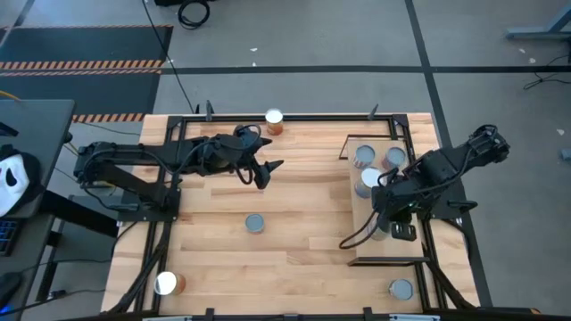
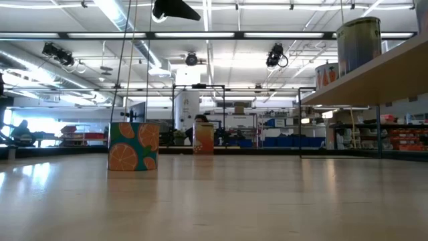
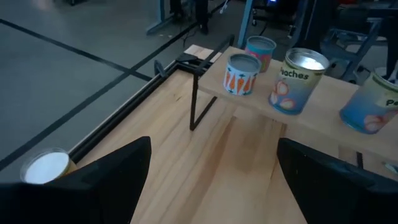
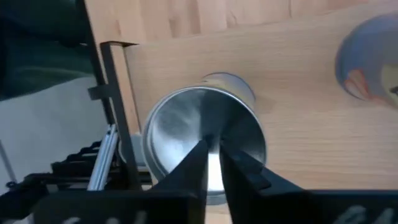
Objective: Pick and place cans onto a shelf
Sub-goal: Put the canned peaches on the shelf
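The right tool hangs over the shelf on the bench's right side, its two dark fingers drawn almost together with only a thin slit between them, gripping nothing; their tips sit just above the shiny silver top of a can that stands on the shelf near its black frame edge. The shelf is a pale wooden board on a thin black frame, raised above the bench. At its far end stand more cans: a carrot-printed can, a pink-and-teal can behind it, and a peach-labelled can with a bright top. The left tool hovers over the far middle of the bench, fingers spread wide and empty. Loose on the bench are an orange-sided can with a white top at the far edge, a grey-topped can in the middle, a white-topped can at the near left corner, and a grey-topped near-right can.
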